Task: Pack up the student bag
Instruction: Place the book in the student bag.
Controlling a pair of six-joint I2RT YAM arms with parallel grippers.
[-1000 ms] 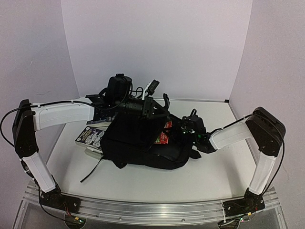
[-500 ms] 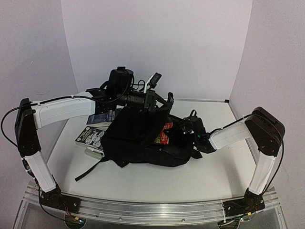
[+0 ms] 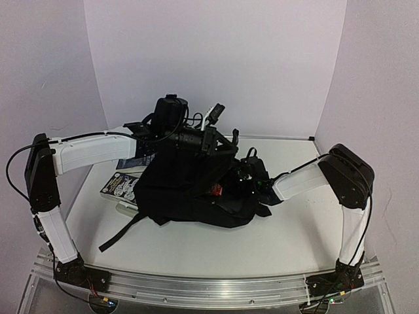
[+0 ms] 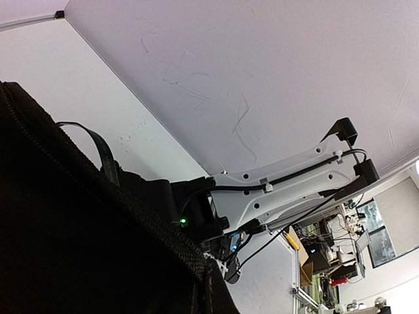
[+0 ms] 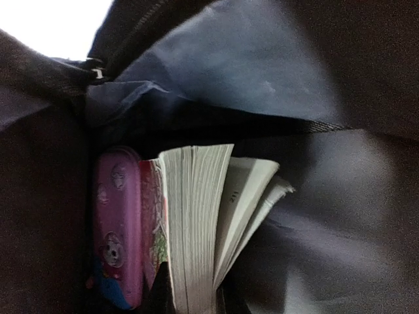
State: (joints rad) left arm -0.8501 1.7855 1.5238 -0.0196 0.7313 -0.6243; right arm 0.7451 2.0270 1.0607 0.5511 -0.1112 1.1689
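The student bag (image 3: 186, 193), a large black backpack, lies mid-table with its top flap lifted. My left gripper (image 3: 221, 142) is shut on the flap's upper edge; in the left wrist view the bag's zipper edge (image 4: 131, 209) fills the lower left and hides the jaws. My right gripper (image 3: 247, 178) reaches into the bag's opening. In the right wrist view it (image 5: 193, 296) is shut on a book (image 5: 196, 222) with fanned pages, standing inside the bag beside a pink pencil case (image 5: 118, 229). A red book cover (image 3: 218, 191) peeks from the opening.
Printed booklets (image 3: 123, 184) lie on the table (image 3: 301, 229) just left of the bag. A black strap (image 3: 118, 234) trails from the bag toward the front left. White walls close in behind and on both sides.
My left gripper has risen, lifting the bag's flap higher. My right arm has pushed left, deeper into the opening with the book, so less red cover shows. The strap has slid left.
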